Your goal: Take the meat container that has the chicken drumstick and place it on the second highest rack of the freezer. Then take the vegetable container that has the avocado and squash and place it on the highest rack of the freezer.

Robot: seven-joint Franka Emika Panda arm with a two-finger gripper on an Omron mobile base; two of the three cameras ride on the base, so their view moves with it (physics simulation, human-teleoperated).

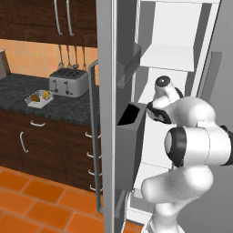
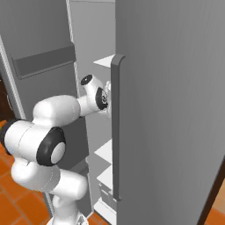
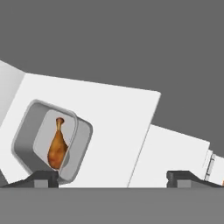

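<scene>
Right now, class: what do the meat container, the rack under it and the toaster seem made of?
Meat container: matte grey, probably plastic; rounded, thin rim.
Rack: flat, white, unshiny panel, plastic or painted metal.
Toaster: pale grey, likely brushed metal; faint sheen.
All rendered, so uncertain.
</scene>
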